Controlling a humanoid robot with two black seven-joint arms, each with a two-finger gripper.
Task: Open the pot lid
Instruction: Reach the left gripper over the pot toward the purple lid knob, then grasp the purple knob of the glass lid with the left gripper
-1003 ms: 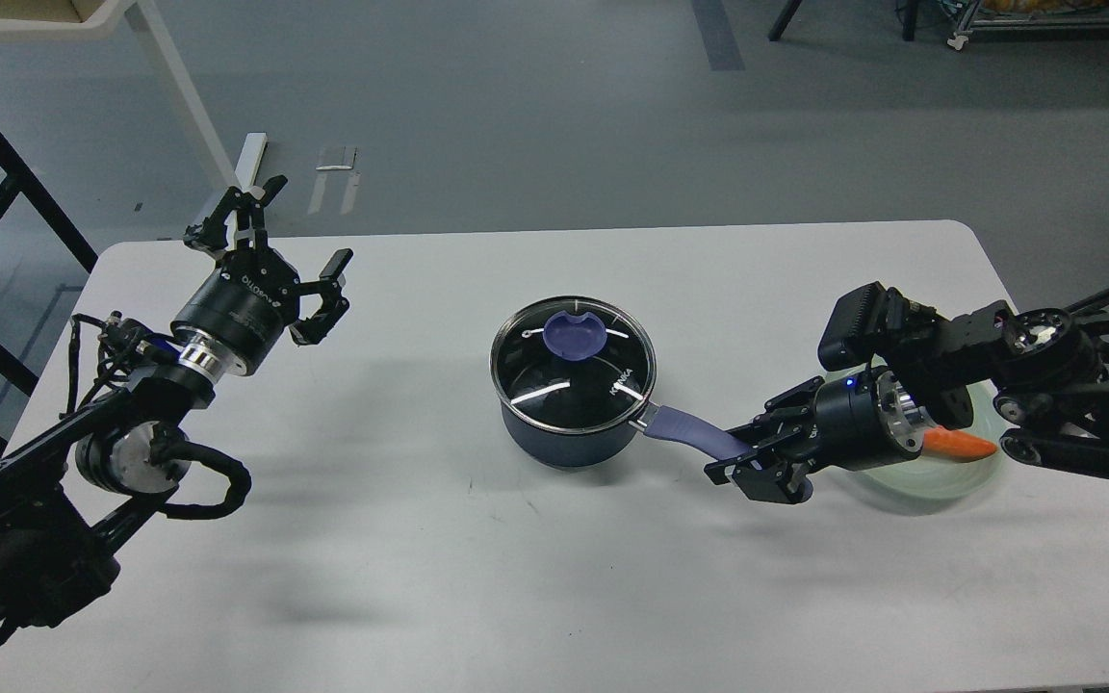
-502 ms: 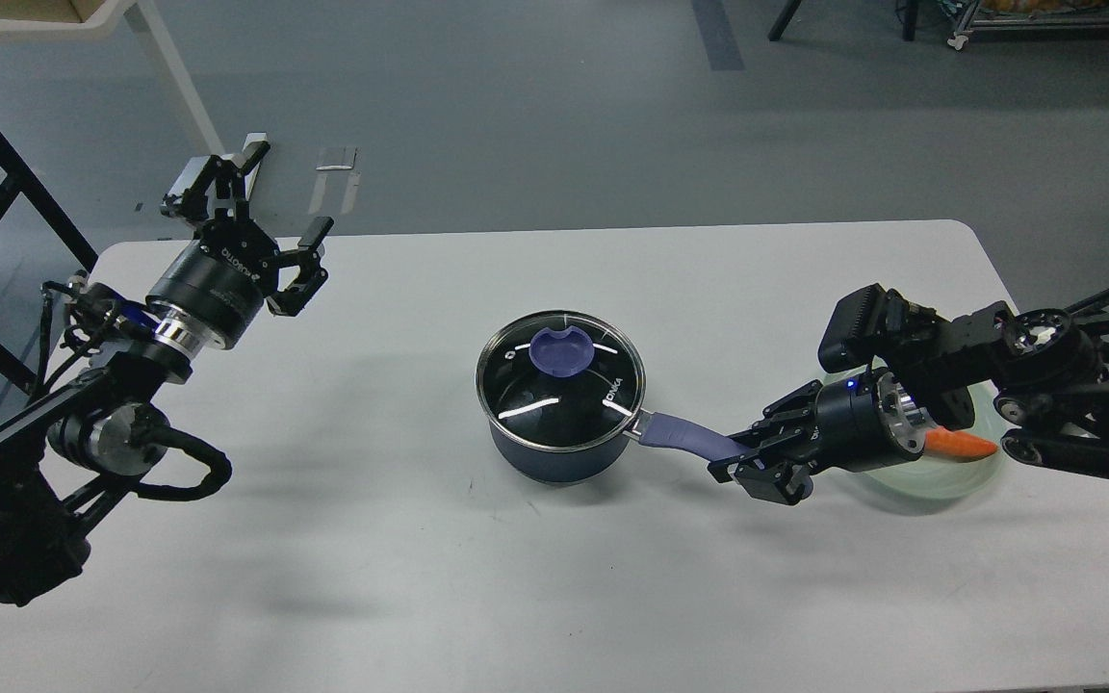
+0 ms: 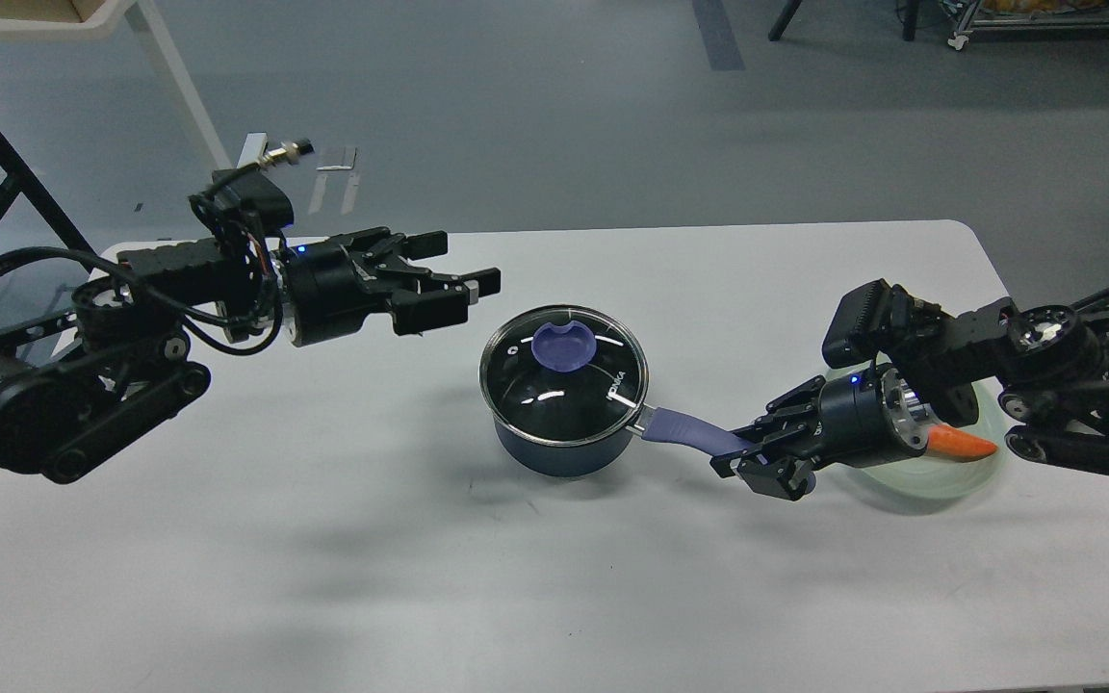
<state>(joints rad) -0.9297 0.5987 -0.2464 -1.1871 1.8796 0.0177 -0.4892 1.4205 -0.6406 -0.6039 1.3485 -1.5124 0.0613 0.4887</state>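
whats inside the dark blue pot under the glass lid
Through the round clear glass lid with its purple-blue knob, the dark navy-blue pot shows only a black interior and light reflections. No contents are visible, though glare and the knob hide parts.

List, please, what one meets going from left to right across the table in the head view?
Left gripper → lid on the pot → right gripper at the pot's handle → carrot on the plate.
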